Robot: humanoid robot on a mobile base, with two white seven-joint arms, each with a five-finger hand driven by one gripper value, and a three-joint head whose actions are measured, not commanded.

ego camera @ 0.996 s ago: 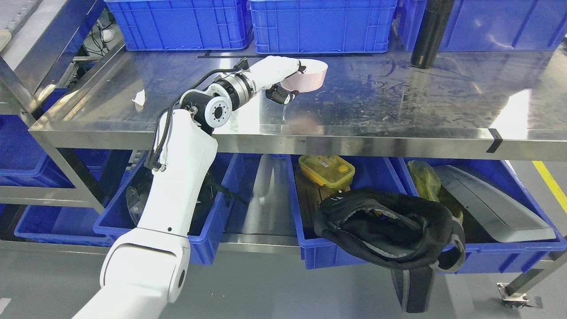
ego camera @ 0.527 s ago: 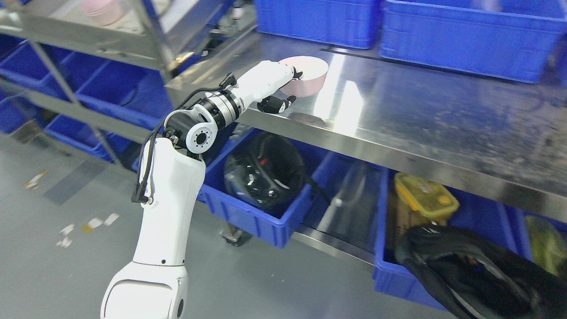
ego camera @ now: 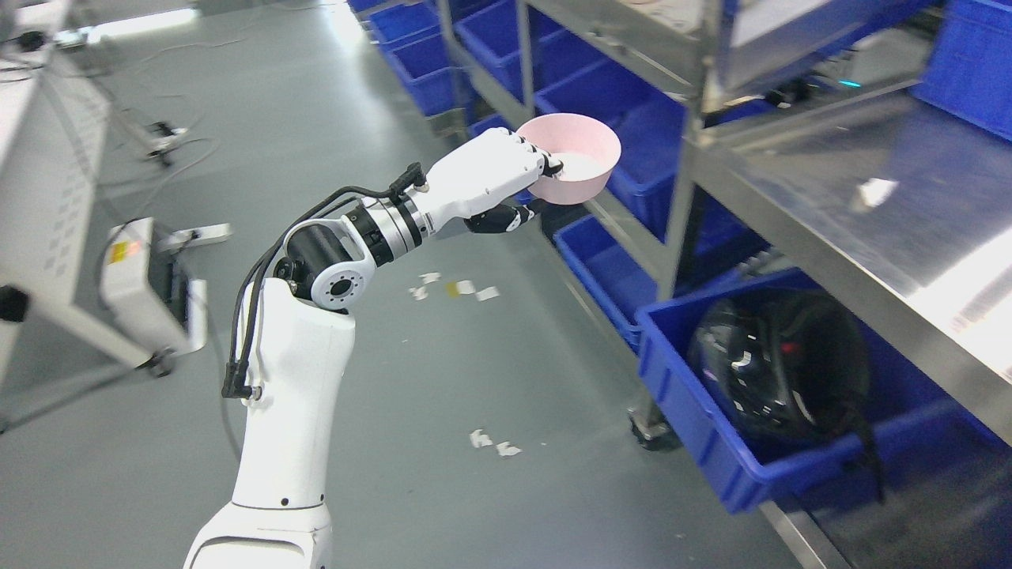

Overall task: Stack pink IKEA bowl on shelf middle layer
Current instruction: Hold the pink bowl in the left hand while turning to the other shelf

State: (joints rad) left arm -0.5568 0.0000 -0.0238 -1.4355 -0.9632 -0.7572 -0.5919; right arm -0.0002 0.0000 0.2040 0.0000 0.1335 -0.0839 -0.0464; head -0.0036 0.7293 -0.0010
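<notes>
Left hand (ego camera: 506, 178) closed on pink bowl (ego camera: 571, 167), fingers over the near rim and dipping inside, dark thumb underneath (grip looks firm). Bowl held in the air, upright, mouth up, inside pale and apparently empty, nothing seen in it. Sits over grey floor (ego camera: 379, 371), in front of blue bins (ego camera: 589, 99) on the lower level of a metal shelf rack (ego camera: 680, 158), not touching rack or bins. White forearm running up from bottom left, black cables (ego camera: 261, 276) looped along elbow joint. Right side: steel shelf surface (ego camera: 885, 213), bare and shiny, one small white scrap (ego camera: 874, 190) on it. Below that, blue crate (ego camera: 759, 442) holding a black helmet (ego camera: 779, 367), strap hanging over the crate's front right edge (helmet fills most of the crate). More blue bins further back along the rack, contents not visible, look empty from this angle but can't confirm. Another blue crate (ego camera: 976, 63) at top right on the steel surface, contents hidden. Paper bits (ego camera: 455, 288) scattered on floor near the arm, more near the rack caster (ego camera: 652, 431). Far left: white cart (ego camera: 146, 276) with yellow label, cords on floor behind. Right hand nowhere in shot.
</notes>
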